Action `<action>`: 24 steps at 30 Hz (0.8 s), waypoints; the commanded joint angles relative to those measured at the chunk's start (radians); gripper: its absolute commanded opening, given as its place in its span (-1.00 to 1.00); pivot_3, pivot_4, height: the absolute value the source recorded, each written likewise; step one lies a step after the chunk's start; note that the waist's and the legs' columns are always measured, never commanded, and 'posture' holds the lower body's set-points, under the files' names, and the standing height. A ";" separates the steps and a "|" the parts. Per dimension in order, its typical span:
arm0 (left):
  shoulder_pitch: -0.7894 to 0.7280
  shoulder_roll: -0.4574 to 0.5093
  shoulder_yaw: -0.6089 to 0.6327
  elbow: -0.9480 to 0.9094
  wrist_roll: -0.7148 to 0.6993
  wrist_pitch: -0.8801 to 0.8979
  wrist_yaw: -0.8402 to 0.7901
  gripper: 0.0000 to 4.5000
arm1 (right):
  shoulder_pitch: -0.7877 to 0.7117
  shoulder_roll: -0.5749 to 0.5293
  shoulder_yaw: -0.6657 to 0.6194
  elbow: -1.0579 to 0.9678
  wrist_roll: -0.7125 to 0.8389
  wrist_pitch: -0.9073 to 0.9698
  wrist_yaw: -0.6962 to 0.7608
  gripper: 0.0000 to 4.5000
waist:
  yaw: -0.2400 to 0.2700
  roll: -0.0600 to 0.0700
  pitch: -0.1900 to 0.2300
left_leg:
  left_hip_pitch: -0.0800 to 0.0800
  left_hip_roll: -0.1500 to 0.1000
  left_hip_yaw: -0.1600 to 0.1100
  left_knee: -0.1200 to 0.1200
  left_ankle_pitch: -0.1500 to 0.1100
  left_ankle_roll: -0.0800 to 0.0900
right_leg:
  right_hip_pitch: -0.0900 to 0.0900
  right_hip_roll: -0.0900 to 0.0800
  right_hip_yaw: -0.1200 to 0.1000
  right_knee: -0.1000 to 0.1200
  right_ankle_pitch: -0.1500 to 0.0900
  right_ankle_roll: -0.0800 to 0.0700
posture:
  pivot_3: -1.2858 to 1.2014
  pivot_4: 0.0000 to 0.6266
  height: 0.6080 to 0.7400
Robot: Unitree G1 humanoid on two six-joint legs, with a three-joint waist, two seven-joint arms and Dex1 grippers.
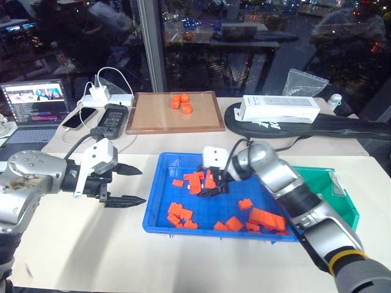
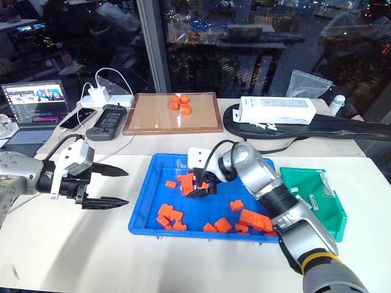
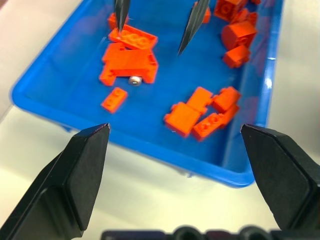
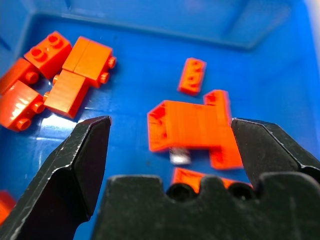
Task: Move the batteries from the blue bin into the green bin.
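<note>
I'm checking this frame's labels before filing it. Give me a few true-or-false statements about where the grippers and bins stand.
1. The right gripper is over the blue bin with its jaws open. True.
2. The left gripper is shut on a battery. False: its jaws are open and empty, beside the blue bin over the table.
3. The green bin sits on the blue bin's right. True.
4. The orange bricks lie in the green bin. False: they lie in the blue bin.
5. A silvery battery end peeks from under a brick. True.
</note>
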 commanded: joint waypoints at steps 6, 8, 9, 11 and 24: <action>-0.018 0.000 0.041 -0.073 -0.083 0.045 0.050 1.00 | -0.141 0.081 0.020 0.257 -0.078 -0.210 -0.009 0.96 | -0.014 -0.001 0.000 | 0.000 0.000 0.000 -0.002 0.000 0.000 | 0.001 0.001 0.000 0.003 0.000 -0.001 | 0.03 -0.52 1.00; -0.014 0.001 0.036 -0.075 -0.085 0.044 0.057 1.00 | -0.163 0.102 0.020 0.312 -0.086 -0.239 0.005 0.96 | -0.018 -0.001 0.000 | 0.000 0.001 0.000 -0.002 0.000 0.000 | 0.000 0.002 0.001 0.003 0.000 -0.001 | 0.03 -0.52 1.00; -0.011 0.002 0.034 -0.076 -0.089 0.043 0.059 1.00 | -0.171 0.115 0.023 0.345 -0.090 -0.255 0.013 0.96 | -0.017 -0.001 0.000 | 0.000 0.001 -0.001 -0.002 0.000 0.000 | 0.001 0.002 0.001 0.003 -0.001 -0.001 | 0.03 -0.52 1.00; -0.007 0.003 0.032 -0.078 -0.093 0.041 0.063 1.00 | -0.185 0.136 0.036 0.405 -0.109 -0.297 0.016 0.96 | -0.017 -0.001 0.000 | 0.000 0.001 -0.001 -0.002 0.000 0.000 | 0.001 0.002 0.001 0.003 -0.001 -0.001 | 0.03 -0.52 1.00; 0.023 0.022 0.041 -0.095 -0.107 0.042 0.079 1.00 | -0.249 0.239 0.028 0.700 -0.185 -0.418 0.001 0.73 | -0.017 -0.001 0.000 | 0.005 0.001 0.000 -0.003 0.000 0.000 | 0.001 0.002 0.001 0.003 -0.001 -0.002 | 0.03 -0.52 1.00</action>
